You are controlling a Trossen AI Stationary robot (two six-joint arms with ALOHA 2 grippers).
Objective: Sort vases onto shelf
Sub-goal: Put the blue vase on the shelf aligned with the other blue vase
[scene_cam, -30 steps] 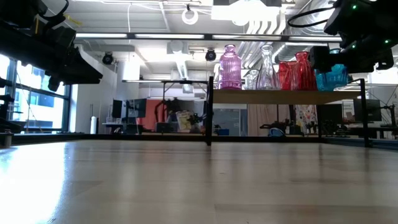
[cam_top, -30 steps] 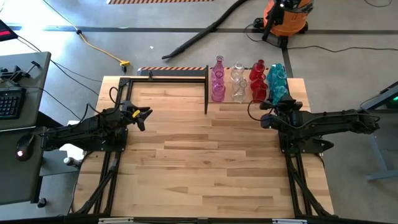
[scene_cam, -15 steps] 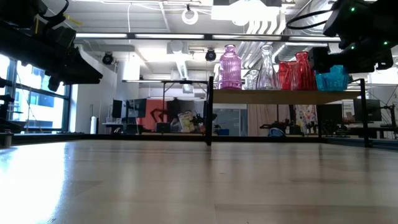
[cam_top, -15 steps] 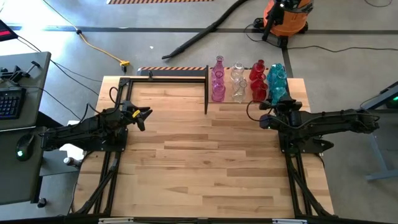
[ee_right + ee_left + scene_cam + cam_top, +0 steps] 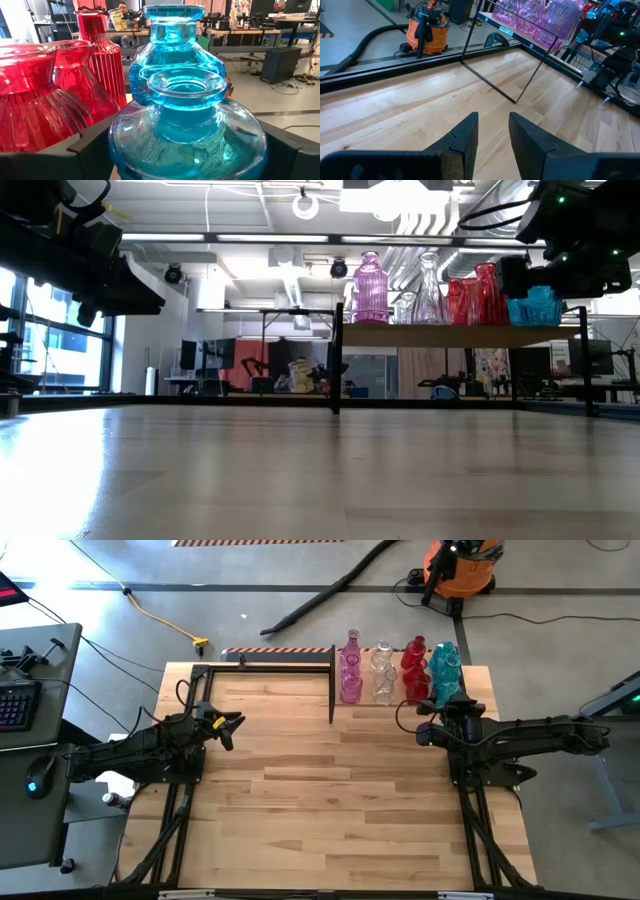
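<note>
Change since earlier frame: the right gripper (image 5: pixel 452 703) was seen to have stayed in place at the shelf (image 5: pixel 365 703); its fingers had spread wider; nothing else on the table was found moved.
Right gripper state: jaws were stood wide on either side of the near teal vase (image 5: pixel 187 131), apparently no longer pinching it; release was judged just done or nearly done.
Key relation: the near teal vase was set upright on the shelf's right end, directly ahead of the right gripper, its long axis vertical; a straight retreat away from the shelf was judged to be what the coming move turns on, since red vases (image 5: pixel 47 92) stood just beside one finger.
Nearer arm: the right; the left gripper (image 5: pixel 232 724) was parked well left of the shelf, over bare table (image 5: pixel 330 800), fingers slightly parted and empty.
Vases on shelf: pink vases (image 5: pixel 350 675) at the shelf's left end, then clear vases (image 5: pixel 384 675), red, teal at the right end; a second teal vase (image 5: pixel 172 47) stood behind the near one.
Materials: translucent glass, smooth and glossy on the teal; the red was ribbed; teal shape was squat, bulbous, with a flared lip.
Shelf: light wood top, black metal posts.
Handling judgement: glass was judged slippery and easily tipped by a brushing finger.
</note>
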